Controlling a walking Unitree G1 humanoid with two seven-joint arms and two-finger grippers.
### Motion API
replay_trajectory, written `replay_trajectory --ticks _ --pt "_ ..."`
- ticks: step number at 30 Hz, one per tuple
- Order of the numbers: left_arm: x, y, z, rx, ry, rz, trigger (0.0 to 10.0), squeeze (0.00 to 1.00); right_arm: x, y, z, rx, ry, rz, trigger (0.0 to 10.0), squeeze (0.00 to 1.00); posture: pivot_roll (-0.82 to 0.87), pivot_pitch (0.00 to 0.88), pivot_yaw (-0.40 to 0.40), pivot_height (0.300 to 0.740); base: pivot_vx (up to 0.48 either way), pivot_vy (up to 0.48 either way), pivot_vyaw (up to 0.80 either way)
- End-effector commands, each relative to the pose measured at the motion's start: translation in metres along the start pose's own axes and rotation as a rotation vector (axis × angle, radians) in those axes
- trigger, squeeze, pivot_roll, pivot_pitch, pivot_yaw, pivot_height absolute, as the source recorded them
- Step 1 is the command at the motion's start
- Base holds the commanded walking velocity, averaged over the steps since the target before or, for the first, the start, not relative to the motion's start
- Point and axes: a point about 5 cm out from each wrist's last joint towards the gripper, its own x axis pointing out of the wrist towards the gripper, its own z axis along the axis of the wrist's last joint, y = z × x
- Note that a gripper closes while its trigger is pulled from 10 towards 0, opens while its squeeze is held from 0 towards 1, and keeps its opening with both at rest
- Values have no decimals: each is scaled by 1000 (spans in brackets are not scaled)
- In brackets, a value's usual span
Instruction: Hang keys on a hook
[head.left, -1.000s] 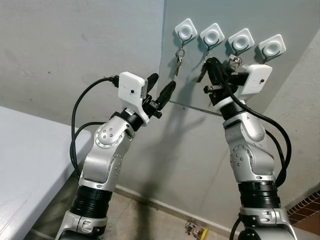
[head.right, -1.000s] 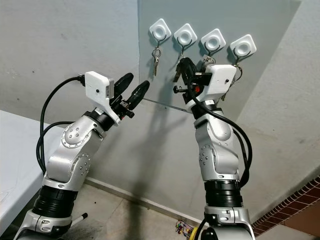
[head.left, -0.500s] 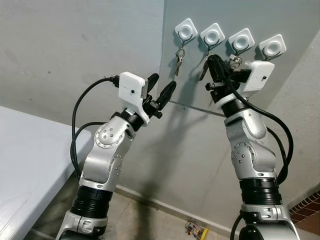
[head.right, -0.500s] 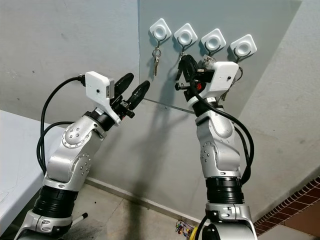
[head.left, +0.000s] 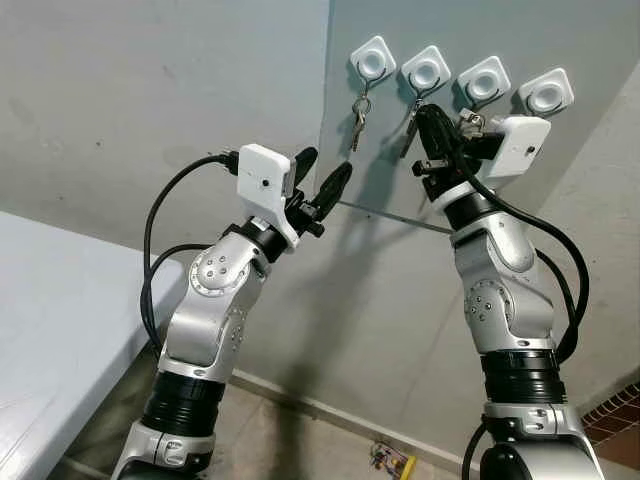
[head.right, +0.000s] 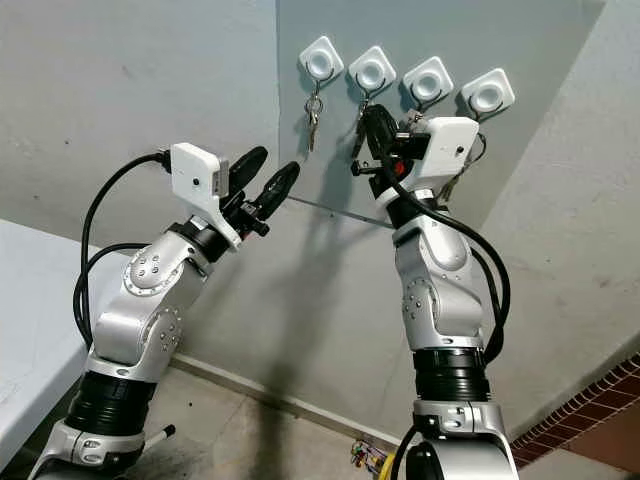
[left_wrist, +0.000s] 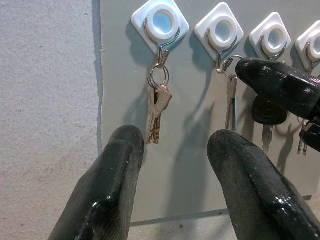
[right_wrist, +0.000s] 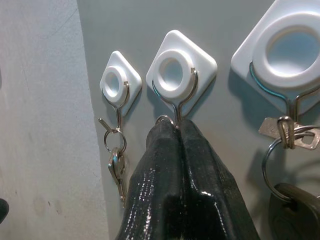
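Observation:
Four white diamond-shaped hooks sit in a row on a grey wall panel (head.left: 560, 40). On the first hook (head.left: 372, 60) a bunch of silver keys (left_wrist: 157, 110) dangles. At the wire loop of the second hook (right_wrist: 175, 75) my right gripper (right_wrist: 177, 125) is shut on a key ring (left_wrist: 230, 65). The ring sits at the loop and its silver key (left_wrist: 231, 102) dangles below. My left gripper (head.left: 327, 161) is open, below and left of the hooks, pointing at the panel with nothing between its fingers.
A black-headed key (left_wrist: 264, 112) is on the third hook (head.left: 483, 80), and more keys are under the fourth hook (head.left: 545, 93). A white table (head.left: 50, 320) stands at the left. A small colourful object (head.left: 392, 460) lies on the floor by the wall.
My right gripper has barely moved, still holding the key ring at the second hook's loop. The left arm has stayed still.

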Motion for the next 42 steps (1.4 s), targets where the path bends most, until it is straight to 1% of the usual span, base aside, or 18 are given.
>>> replay_trajectory --ticks 1,7,8,19,20,24,26,30,36,40,41,42 --pt "1 0 6 10 -14 6 10000 0 5 -2 6 2 -19 2 10000 0 -122 8 -53 724 0 0 0" --pt "-1 1 6 12 -14 14 10000 0 8 -2 5 50 -15 -10 10000 0 -113 10 -58 724 0 0 0" --pt "-1 2 6 13 -14 17 10000 0 9 -2 5 77 -15 -18 10000 0 -108 9 -60 724 0 0 0" --pt "-1 2 7 14 -13 28 10000 0 13 -3 4 175 6 -52 10000 0 -108 14 -62 724 0 0 0" --pt "-1 3 7 15 -14 28 10000 0 13 -4 2 199 18 -66 10000 0 -109 14 -62 724 0 0 0" --pt "-1 2 7 13 -14 27 10000 0 13 -5 2 218 30 -80 10000 0 -109 14 -62 724 0 0 0" --pt "0 2 7 14 -14 27 10000 0 13 -6 0 264 42 -92 10000 0 -111 17 -60 724 0 0 0" --pt "0 3 7 15 -14 28 10000 0 11 -6 -2 263 59 -88 10000 0 -112 17 -58 724 0 0 0" --pt "0 3 8 15 -16 31 10000 0 5 -1 -11 233 100 -49 10000 0 -112 16 -57 724 0 0 0" --pt "1 4 8 16 -16 32 10000 0 2 2 -12 242 104 -21 10000 0 -114 16 -56 724 0 0 0" --pt "1 3 8 16 -16 33 10000 0 1 3 -12 249 100 -10 10000 1000 -115 17 -56 724 0 0 0" --pt "1 3 8 17 -16 33 10000 0 0 4 -12 249 98 -9 10000 1000 -115 17 -56 724 0 0 0"
